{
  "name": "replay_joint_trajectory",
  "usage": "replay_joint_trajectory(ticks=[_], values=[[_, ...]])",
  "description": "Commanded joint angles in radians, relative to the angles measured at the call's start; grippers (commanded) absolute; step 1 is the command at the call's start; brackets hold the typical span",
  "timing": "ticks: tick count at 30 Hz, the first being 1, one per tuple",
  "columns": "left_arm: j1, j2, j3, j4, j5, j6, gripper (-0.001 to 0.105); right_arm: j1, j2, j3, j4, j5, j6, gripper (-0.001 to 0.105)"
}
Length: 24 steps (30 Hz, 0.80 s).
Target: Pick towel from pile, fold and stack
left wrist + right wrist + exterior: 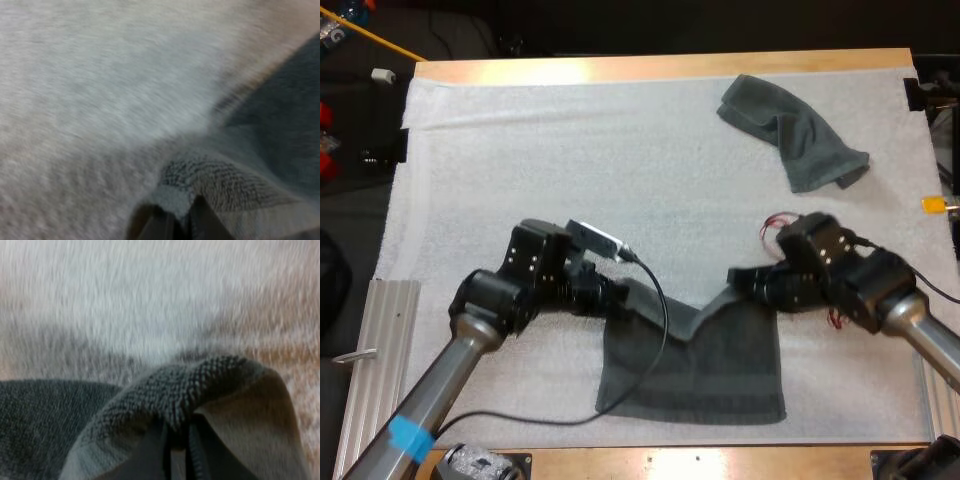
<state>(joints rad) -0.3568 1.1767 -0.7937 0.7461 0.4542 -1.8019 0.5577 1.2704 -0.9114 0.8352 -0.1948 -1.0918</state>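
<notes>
Our left hand (617, 297) pinches the far left corner of the towel (700, 370), its fingers (155, 227) pressing the cloth from both sides. Our right hand (742, 282) pinches the far right corner the same way. Between our two hands the towel's far edge sags in a dip. The rest of it lies flat on the mat (570, 150), near the front edge of the tabletop (670, 66). The crumpled towel (798, 135) sits at the mat's far right, well apart from both our hands.
</notes>
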Motion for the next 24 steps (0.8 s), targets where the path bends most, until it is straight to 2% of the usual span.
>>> replay_joint_trajectory(ticks=[1, 3, 6, 10, 15, 24], values=[[0.015, 0.011, -0.005, -0.037, 0.023, -0.017, 0.000, -0.020, 0.011, -0.003, -0.025, -0.038, -0.006, 0.000], [0.060, 0.052, -0.005, -0.076, 0.081, -0.044, 0.000, -0.058, 0.041, -0.003, -0.056, -0.059, 0.002, 0.000], [0.110, 0.102, -0.005, -0.118, 0.126, -0.064, 0.000, -0.103, 0.074, -0.003, -0.095, -0.076, 0.043, 0.000], [0.156, 0.152, -0.005, -0.125, 0.127, -0.066, 0.000, -0.140, 0.106, -0.003, -0.149, -0.119, 0.096, 0.000], [0.212, 0.197, -0.005, -0.135, 0.127, -0.086, 0.000, -0.159, 0.142, -0.003, -0.224, -0.123, 0.190, 0.000], [0.218, 0.203, -0.005, -0.191, 0.127, -0.086, 0.000, -0.159, 0.150, -0.003, -0.303, -0.093, 0.253, 0.000]])
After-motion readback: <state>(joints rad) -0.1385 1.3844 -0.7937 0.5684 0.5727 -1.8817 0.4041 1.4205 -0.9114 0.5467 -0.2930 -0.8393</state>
